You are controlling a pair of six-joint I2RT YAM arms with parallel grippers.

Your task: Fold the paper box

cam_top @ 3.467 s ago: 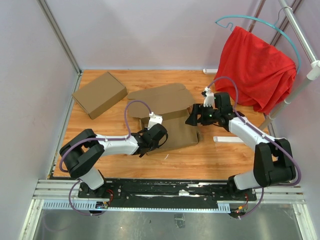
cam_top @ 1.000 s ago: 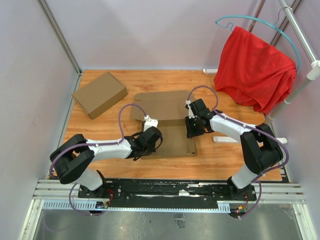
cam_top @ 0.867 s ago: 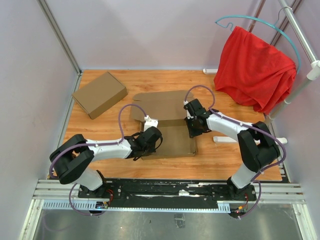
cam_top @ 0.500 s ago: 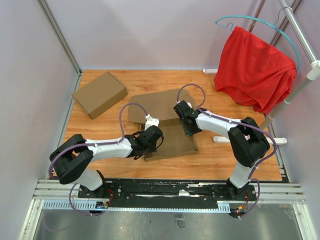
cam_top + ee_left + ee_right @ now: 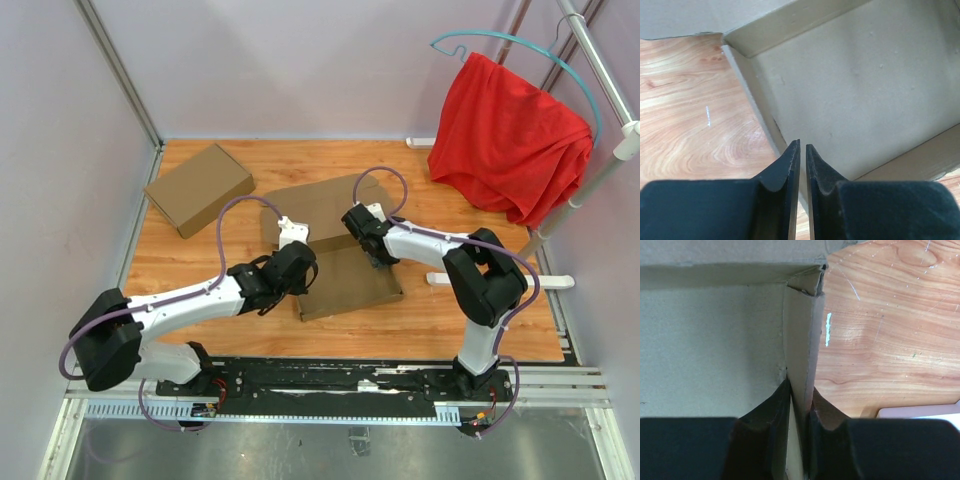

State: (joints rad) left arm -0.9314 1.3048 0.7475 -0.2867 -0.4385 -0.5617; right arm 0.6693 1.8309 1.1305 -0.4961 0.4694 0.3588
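The paper box [image 5: 352,287] is a shallow brown cardboard tray in the middle of the table, with its lid flap [image 5: 315,205] stretching away behind it. My left gripper [image 5: 303,277] is at the box's left wall. In the left wrist view that wall [image 5: 752,97] runs into the thin slit between the near-closed fingers of the left gripper [image 5: 802,145]. My right gripper [image 5: 377,258] is at the right wall. The right wrist view shows the right gripper [image 5: 800,386] pinching the upright wall [image 5: 802,330] near the back corner. The box floor [image 5: 705,340] lies to the left of it.
A second, closed cardboard box [image 5: 198,187] lies at the back left. A red cloth [image 5: 510,135] hangs on a hanger from the rack at the right. A white strip [image 5: 545,281] lies on the wooden table [image 5: 200,260] to the right of the box.
My right gripper has come down onto the box's right wall and closed on it. The left arm has risen, and the box has turned slightly.
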